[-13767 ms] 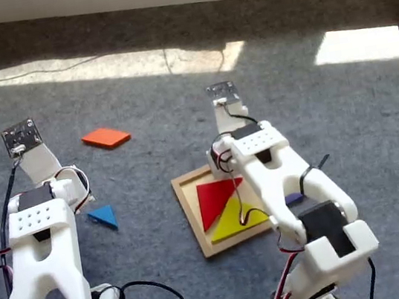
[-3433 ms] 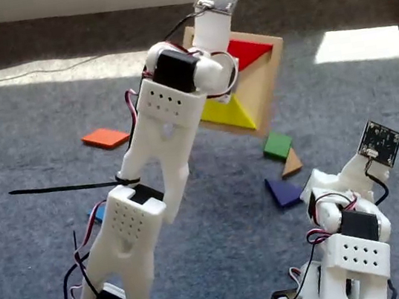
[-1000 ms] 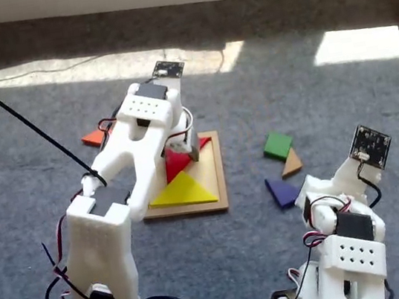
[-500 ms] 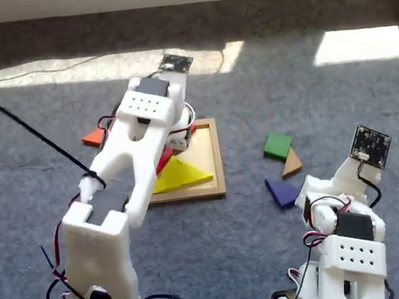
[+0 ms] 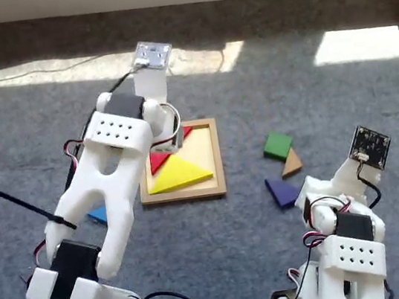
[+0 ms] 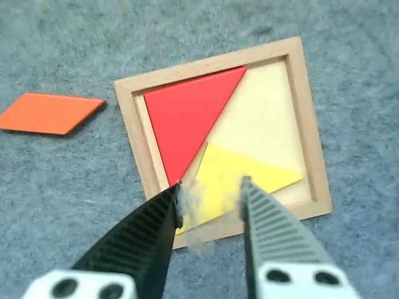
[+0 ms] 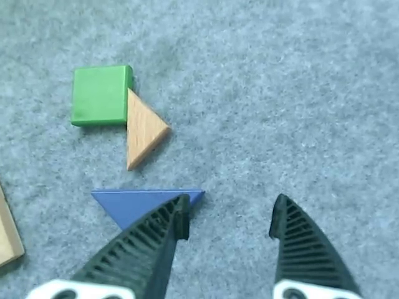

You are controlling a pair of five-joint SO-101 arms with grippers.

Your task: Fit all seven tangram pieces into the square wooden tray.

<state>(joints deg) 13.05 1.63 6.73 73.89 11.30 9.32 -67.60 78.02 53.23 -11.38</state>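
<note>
Seated in tray [image 6: 307, 124]: red triangle [image 6: 187, 118], yellow triangle [image 6: 246, 177] | five of seven left to fit | left end effector [image 6: 209, 187], right end effector [image 7: 227, 208]: spread, empty

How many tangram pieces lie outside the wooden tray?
5. Green square, tan triangle and dark blue triangle lie together on the carpet off one side of the tray; orange parallelogram off the opposite side; light blue triangle partly hidden under the left arm.
</note>
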